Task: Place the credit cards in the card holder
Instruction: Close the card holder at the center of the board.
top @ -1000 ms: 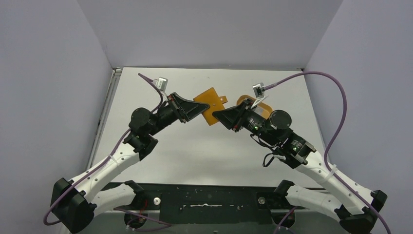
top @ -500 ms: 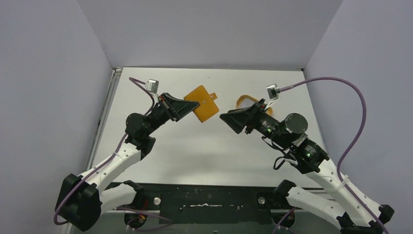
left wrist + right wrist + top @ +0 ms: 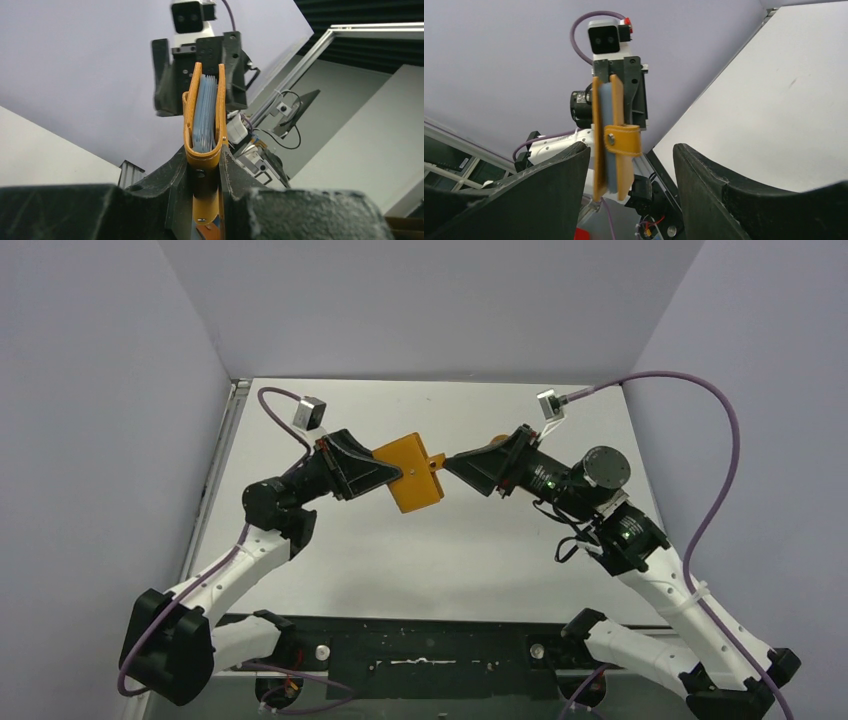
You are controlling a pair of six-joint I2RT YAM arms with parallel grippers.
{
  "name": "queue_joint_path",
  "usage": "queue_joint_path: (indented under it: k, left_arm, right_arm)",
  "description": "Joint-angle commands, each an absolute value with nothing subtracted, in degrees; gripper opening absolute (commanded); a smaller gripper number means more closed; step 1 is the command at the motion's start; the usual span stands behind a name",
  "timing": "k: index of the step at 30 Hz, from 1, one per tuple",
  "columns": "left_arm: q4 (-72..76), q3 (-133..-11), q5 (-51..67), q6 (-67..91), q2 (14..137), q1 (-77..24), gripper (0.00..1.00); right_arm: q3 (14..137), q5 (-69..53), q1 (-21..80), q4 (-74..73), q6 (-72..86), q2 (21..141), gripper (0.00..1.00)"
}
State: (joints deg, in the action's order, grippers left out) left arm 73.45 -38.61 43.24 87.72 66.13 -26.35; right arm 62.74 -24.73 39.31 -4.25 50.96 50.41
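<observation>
My left gripper (image 3: 392, 476) is shut on the spine end of the orange card holder (image 3: 414, 472) and holds it folded and on edge above the table. In the left wrist view the card holder (image 3: 202, 150) stands up between my fingers (image 3: 176, 167), with pale blue credit cards (image 3: 205, 112) packed between its two halves. My right gripper (image 3: 449, 462) is open at the holder's tab side. From the right wrist the card holder (image 3: 600, 145) hangs between my spread fingers (image 3: 569, 170), nearer the left one, its snap tab (image 3: 623, 140) folded over the edge.
A sliver of an orange tray (image 3: 494, 444) shows behind my right gripper. The white table (image 3: 440, 560) is walled by grey panels on three sides, with a metal rail (image 3: 222, 450) along its left edge. A purple cable (image 3: 720, 480) loops over the right side.
My right gripper has opened, pulled away from the card holder, then come back to its tab side. My left arm has carried the holder slightly nearer and higher.
</observation>
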Motion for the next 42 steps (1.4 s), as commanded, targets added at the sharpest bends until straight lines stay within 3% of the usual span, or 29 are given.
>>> queue_joint_path:
  k: [1,14,28,32,37,42]
  left_arm:
    - [79.8,-43.1,47.2,89.4,64.6,-26.7,0.00]
    - [74.5,-44.7,49.9,86.4,63.4,-28.4,0.00]
    - [58.3,-47.4,52.6,77.2,58.9,-29.5,0.00]
    - [53.5,-48.0,53.4,74.0,57.3,-29.6,0.00]
    - [46.4,-48.7,54.9,69.8,55.2,-29.6,0.00]
    - [38.5,-49.7,55.1,65.3,53.0,-29.6,0.00]
  right_arm:
    - [64.2,-28.0,39.3,1.8,53.1,52.1,0.62]
    - [68.4,-26.6,39.9,-5.7,47.8,53.0,0.70]
    - [76.9,-26.2,45.2,-32.1,33.4,57.8,0.63]
    - [77.3,-22.9,45.2,-37.0,31.3,56.2,0.59]
    - [78.4,-20.0,44.6,-42.4,28.4,54.6,0.47]
    - [79.2,-13.1,44.5,-47.7,26.6,52.5,0.48]
